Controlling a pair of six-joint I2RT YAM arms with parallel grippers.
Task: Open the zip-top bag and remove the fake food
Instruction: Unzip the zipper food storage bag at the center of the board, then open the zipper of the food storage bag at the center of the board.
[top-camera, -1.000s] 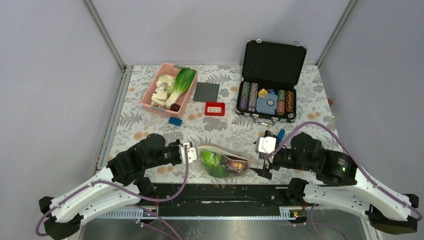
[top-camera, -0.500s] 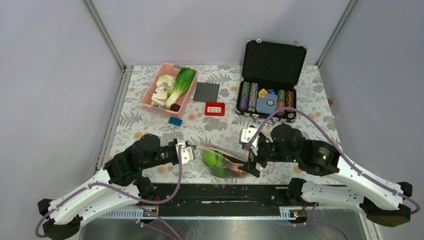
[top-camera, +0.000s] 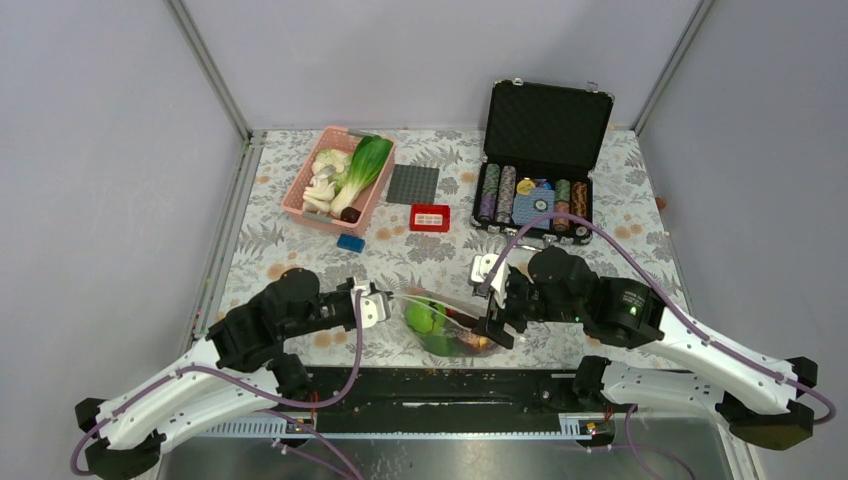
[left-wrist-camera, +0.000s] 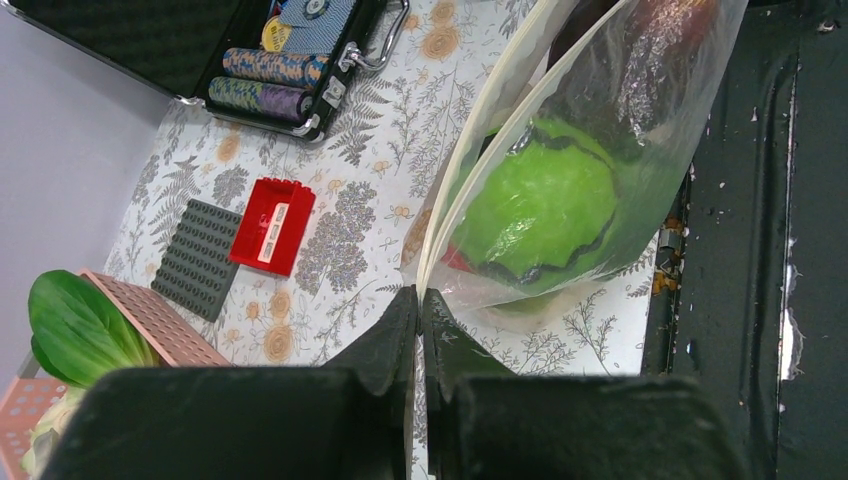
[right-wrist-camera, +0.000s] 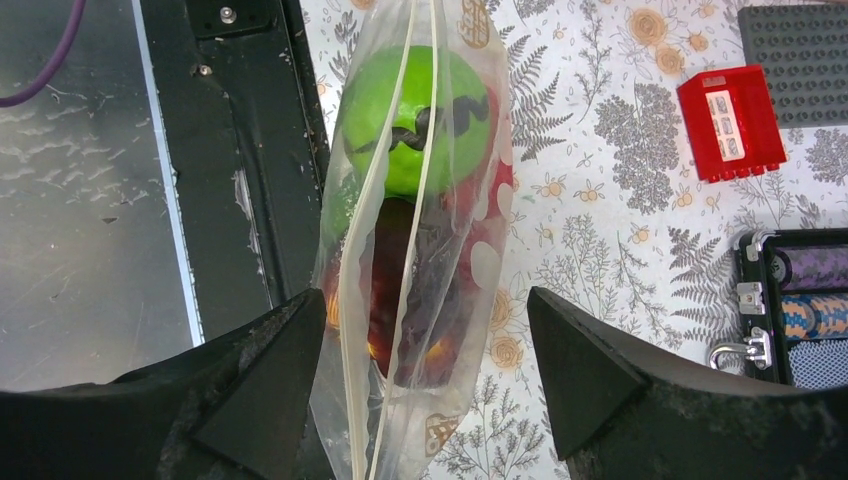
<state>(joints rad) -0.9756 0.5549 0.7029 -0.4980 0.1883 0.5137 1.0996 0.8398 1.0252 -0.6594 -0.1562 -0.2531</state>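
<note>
Zip-top bag (top-camera: 447, 322), fake food (right-wrist-camera: 413, 120) inside, lies at the counter's (top-camera: 280, 250) near edge, its long axis running between the arms. The left gripper (left-wrist-camera: 420, 305) is pinched shut on its left end. The right gripper (right-wrist-camera: 425, 320) is spread wide, straddling its right end unclamped.

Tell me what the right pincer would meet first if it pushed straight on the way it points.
The zip-top bag: its end lies between the fingers of the open right pincer, so contact looks immediate. Next would likely come the dark pieces, then the green melon; depth is unclear.
</note>
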